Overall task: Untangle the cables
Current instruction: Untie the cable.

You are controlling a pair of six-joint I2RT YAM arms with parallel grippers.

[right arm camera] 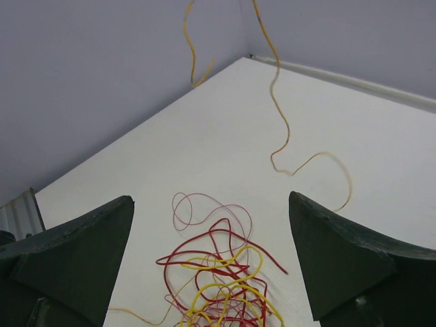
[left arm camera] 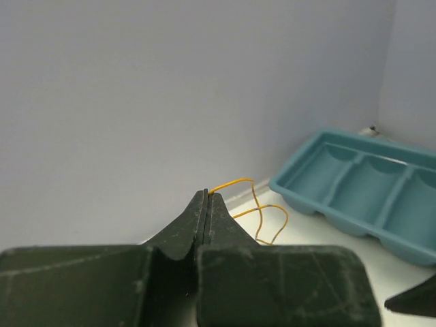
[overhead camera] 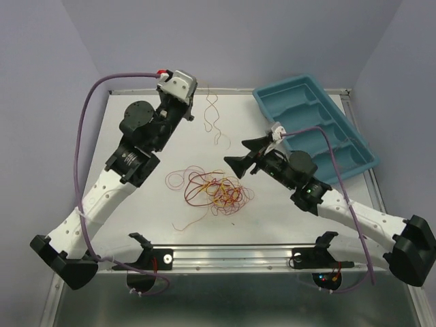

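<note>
We read the left claw (left arm camera: 206, 197) as clenched on a single orange strand (left arm camera: 246, 199) and held high at the far left of the desk (overhead camera: 279, 211), so that this strand hangs apart from the others. The tangled cables (overhead camera: 212, 191), red, orange and yellow loops, lie mid-desk toward the near side. The right claw (overhead camera: 246, 155) is released, jaws spread wide, just right of that tangle and slightly beyond it. We judge it is held too high there to pin or pick the next loop. A blue tray (overhead camera: 317, 129) sits at the far right.

Only the left wrist view shows the pinch itself, the fingers pressed together with the strand emerging at their tips. From overhead that grip is hidden. The right wrist view adds that the strand's lower end curls on the desk beyond the tangle and appears clear of it.
</note>
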